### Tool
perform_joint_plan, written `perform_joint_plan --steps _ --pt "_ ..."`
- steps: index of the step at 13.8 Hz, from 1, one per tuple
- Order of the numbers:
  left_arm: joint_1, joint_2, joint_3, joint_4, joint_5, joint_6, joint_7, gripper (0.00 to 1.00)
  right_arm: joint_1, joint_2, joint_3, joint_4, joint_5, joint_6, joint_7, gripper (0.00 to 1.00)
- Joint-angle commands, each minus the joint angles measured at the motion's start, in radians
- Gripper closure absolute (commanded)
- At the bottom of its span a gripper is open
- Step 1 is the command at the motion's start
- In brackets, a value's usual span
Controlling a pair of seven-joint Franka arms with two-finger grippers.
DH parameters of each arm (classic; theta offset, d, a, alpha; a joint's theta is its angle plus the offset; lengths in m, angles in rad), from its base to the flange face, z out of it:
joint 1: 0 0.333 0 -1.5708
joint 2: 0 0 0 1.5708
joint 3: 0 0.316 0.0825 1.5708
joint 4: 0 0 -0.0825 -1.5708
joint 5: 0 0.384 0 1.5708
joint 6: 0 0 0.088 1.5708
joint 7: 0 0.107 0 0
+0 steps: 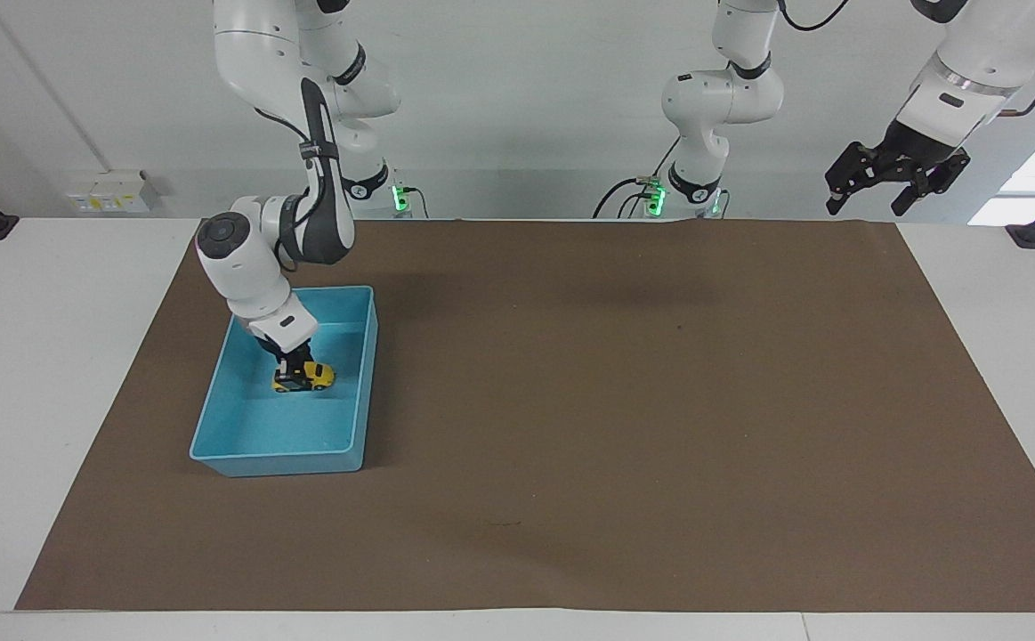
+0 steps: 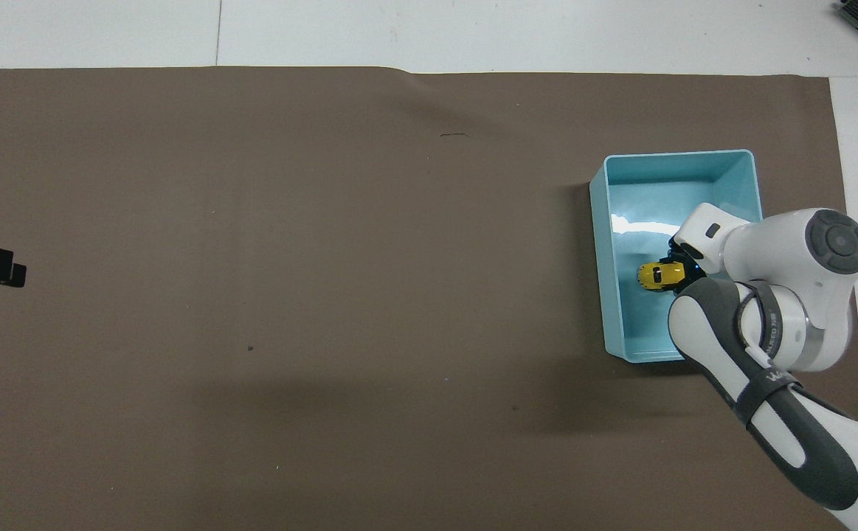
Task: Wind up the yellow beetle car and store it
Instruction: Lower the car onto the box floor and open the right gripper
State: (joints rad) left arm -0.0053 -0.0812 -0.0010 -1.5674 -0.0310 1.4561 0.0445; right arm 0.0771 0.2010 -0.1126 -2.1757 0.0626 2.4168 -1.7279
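Facing view, right gripper (image 1: 296, 365) down inside light blue rectangular plastic tray (image 1: 214, 418), fingers' grip unclear, on small yellow beetle-shaped toy car (image 1: 305, 377) on tray floor, left gripper (image 1: 896, 178) waiting, raised, spread wide, overhead view, car (image 2: 660, 275) mid-tray (image 2: 676, 161), right gripper (image 2: 683, 267) at its end.

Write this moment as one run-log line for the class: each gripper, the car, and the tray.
right gripper: in blue tray, at yellow beetle car | car: low in tray | left gripper: open, waiting raised at table's edge

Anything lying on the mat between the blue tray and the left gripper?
Nothing. In the facing view the brown mat is bare from the blue tray to under the left gripper, which waits raised at its own end. The yellow beetle car sits inside the tray.
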Motion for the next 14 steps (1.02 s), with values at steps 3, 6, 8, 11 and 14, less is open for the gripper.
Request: perform_joint_plan --steps 3,6,8,11,14 --pt "0.008 -0.011 -0.004 -0.008 0.016 -0.010 0.011 0.00 -0.002 0.028 0.007 0.010 -0.004 0.027 -0.001 0.00" --pt "0.008 -0.009 -0.004 -0.008 0.016 -0.010 0.011 0.00 0.000 0.023 0.007 0.059 -0.004 -0.050 -0.002 0.00" --pt "0.008 -0.009 -0.004 -0.008 0.016 -0.010 0.011 0.00 0.000 0.012 0.007 0.074 -0.004 -0.083 -0.001 0.00" --pt "0.008 -0.009 -0.004 -0.008 0.016 -0.010 0.011 0.00 0.000 -0.012 0.007 0.094 -0.003 -0.123 0.002 0.00" --pt "0.008 -0.009 -0.004 -0.008 0.016 -0.010 0.011 0.00 0.000 -0.021 0.007 0.158 -0.003 -0.224 0.007 0.00"
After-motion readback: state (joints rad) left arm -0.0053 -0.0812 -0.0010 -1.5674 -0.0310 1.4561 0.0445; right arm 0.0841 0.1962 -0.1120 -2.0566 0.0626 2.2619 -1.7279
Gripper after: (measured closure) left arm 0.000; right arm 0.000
